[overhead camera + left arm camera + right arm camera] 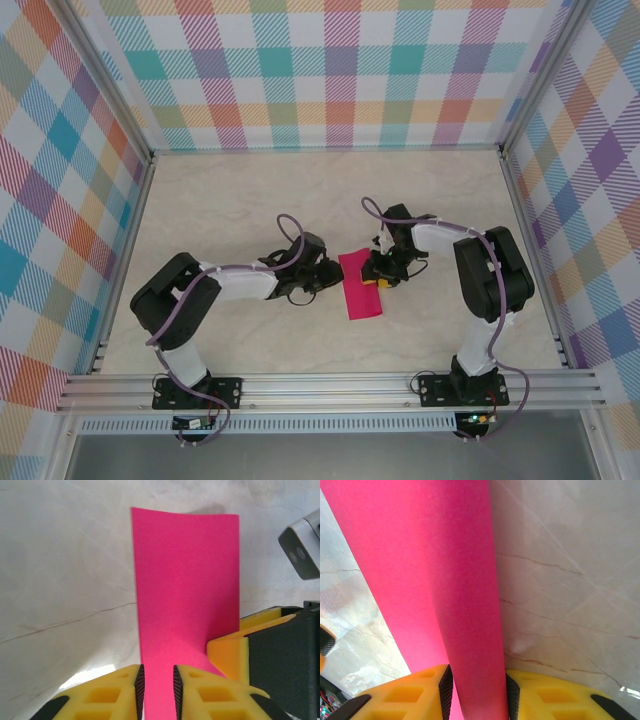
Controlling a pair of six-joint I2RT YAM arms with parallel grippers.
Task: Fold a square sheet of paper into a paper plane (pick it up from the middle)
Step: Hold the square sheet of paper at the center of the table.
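Two arm bases sit at the near edge of the tabletop (pixel 250 200), one left arm (pixel 235 283) and one right arm (pixel 490 270), both bent in toward the middle. One sheet of paper (pixel 358 295), magenta-pink, lies near the tabletop's centre, slightly toward the near edge, as a narrow rectangle with its long side running near to far. The left gripper (pixel 328 275) is at its left long edge and the right gripper (pixel 382 275) at its right long edge, two grippers in all, facing each other across it. Left wrist view: the left gripper (pixel 159 680) has two yellow fingers with the paper (pixel 185 580) showing in the gap between the pads; can't tell whether they pinch it. One yellow finger (pixel 227 652) of the right gripper touches the paper's right side. Right wrist view: the right gripper (pixel 477 690) has two fingers open around a raised fold of the paper (pixel 420 555). Three plaid walls (pixel 340 70) stand at the far, left and right edges.
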